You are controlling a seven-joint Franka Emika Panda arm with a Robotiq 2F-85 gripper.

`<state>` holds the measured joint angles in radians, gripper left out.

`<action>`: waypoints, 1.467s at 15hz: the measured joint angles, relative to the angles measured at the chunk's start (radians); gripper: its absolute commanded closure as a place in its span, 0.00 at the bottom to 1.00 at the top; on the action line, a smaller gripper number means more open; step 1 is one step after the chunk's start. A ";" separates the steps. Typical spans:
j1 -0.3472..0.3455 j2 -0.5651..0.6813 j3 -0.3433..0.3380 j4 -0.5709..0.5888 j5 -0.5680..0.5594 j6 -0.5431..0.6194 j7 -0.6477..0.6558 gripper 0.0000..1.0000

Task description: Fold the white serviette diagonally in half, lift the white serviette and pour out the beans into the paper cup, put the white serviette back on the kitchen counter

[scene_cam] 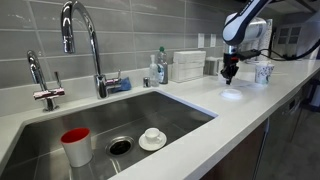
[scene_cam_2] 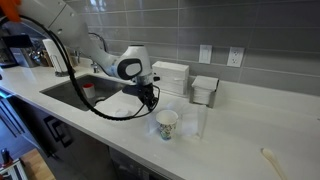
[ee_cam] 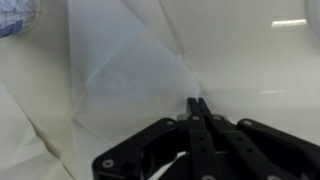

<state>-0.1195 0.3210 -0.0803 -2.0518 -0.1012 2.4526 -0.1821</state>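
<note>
Closed hand [ee_cam: 197, 102], holding corner of white serviette [ee_cam: 130, 85] (thin, limp paper). Likely tears easily; best pinched at folded corner.

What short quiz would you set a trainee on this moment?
1. True or false: the claw stands wide open.
2. What stands in the steel sink? A: red-topped cup; B: kettle; C: frying pan.
3. Fill in: the white serviette lies on the ___, beside the paper cup.
Key: 1 false, it is shut; 2 A; 3 kitchen counter.
</note>
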 measured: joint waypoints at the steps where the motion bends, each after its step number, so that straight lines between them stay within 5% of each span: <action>1: 0.000 -0.003 0.002 0.003 0.002 0.000 0.000 1.00; 8: 0.011 0.004 0.023 0.052 0.025 -0.001 0.066 1.00; 10: 0.015 0.018 0.033 0.071 0.052 -0.001 0.083 0.73; 18: 0.020 0.077 0.064 0.142 0.149 -0.001 0.102 0.14; 22: 0.025 0.096 0.069 0.169 0.160 -0.001 0.120 0.11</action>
<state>-0.0949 0.4172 -0.0110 -1.8829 0.0591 2.4520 -0.0622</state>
